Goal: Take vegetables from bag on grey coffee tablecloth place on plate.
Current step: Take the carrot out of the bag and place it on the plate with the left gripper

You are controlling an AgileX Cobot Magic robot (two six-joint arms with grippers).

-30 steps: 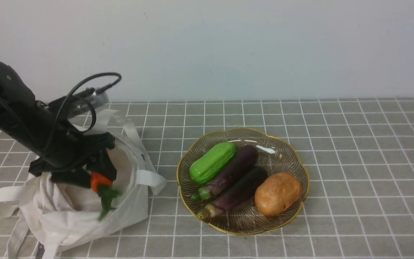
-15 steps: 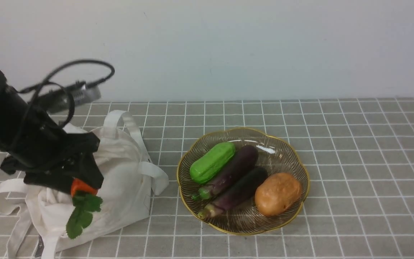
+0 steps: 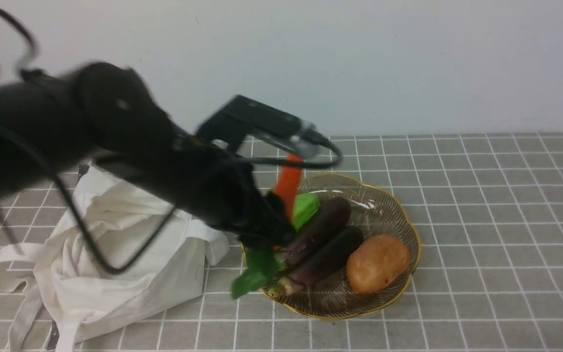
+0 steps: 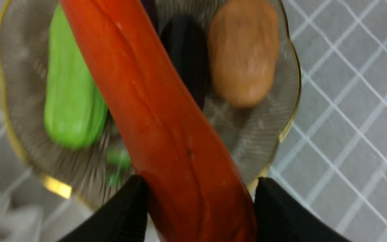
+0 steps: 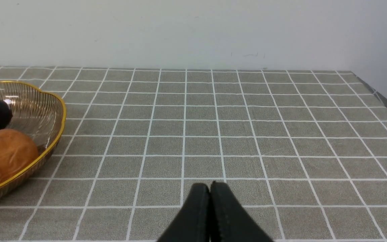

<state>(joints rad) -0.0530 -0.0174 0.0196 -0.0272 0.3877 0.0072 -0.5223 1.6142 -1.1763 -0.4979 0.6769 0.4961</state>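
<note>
My left gripper (image 3: pixel 274 230) is shut on the orange carrot (image 3: pixel 289 183) and holds it in the air over the left part of the brownish glass plate (image 3: pixel 399 215). The carrot's green leaves (image 3: pixel 254 274) hang over the plate's near-left rim. In the left wrist view the carrot (image 4: pixel 160 111) sits between my two black fingers (image 4: pixel 126 215), above the plate (image 4: pixel 282 134). The off-white cloth bag (image 3: pixel 115 254) lies slumped at the left on the grey checked tablecloth (image 3: pixel 482 234). My right gripper (image 5: pixel 210 188) is shut and empty, low over the tablecloth (image 5: pixel 247 127) to the right of the plate (image 5: pixel 55 134).
On the plate lie a light green gourd (image 3: pixel 306 208), two dark purple eggplants (image 3: pixel 328 244) and a brown potato (image 3: pixel 377 264). The wall stands right behind the table. The table's right edge shows in the right wrist view (image 5: pixel 378 95).
My left arm has lifted the carrot out of the bag and swung it right, from over the bag to over the plate. The bag has slumped.
</note>
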